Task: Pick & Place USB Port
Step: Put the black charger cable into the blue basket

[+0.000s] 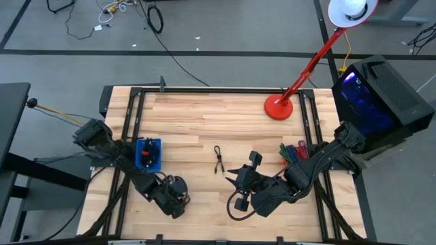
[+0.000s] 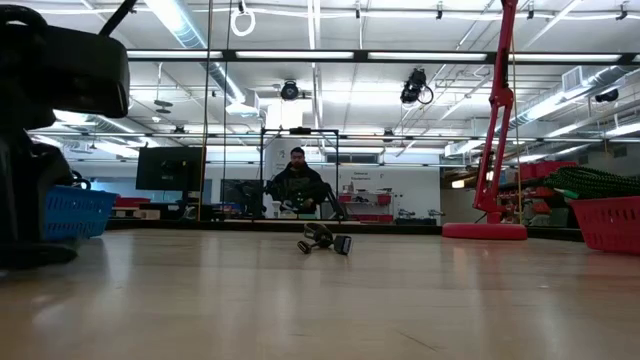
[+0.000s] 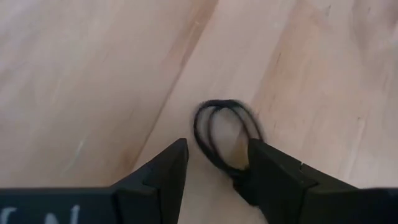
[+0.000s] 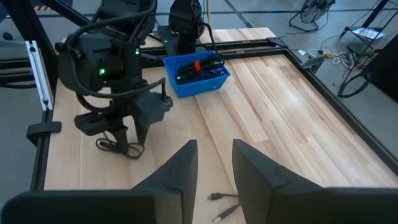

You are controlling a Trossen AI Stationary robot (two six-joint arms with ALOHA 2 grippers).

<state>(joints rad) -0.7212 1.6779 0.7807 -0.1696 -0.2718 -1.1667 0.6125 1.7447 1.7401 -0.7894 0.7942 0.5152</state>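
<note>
A coiled black cable (image 3: 221, 134) lies on the wooden table, and it also shows in the right wrist view (image 4: 115, 146). My left gripper (image 3: 214, 165) is open just above it, with one finger on either side of the loop, near the table's front left (image 1: 176, 197). A second black USB cable (image 1: 218, 160) lies at the table's middle, and its plug ends show in the right wrist view (image 4: 224, 198) and in the low view (image 2: 325, 240). My right gripper (image 4: 214, 163) is open and empty just right of that cable (image 1: 238, 180). My left gripper points down over the coiled cable's loop (image 3: 239, 165), which lies flat on the table between the open fingers. The loop runs close beside one finger (image 3: 267, 168). I cannot tell whether that finger touches it.
A blue basket (image 1: 148, 154) holding cables stands at the left, behind my left gripper. A red basket (image 1: 294, 151) with coloured cables stands at the right. A red lamp base (image 1: 278, 107) sits at the far right. A person sits in the room beyond the table (image 2: 297, 185).
</note>
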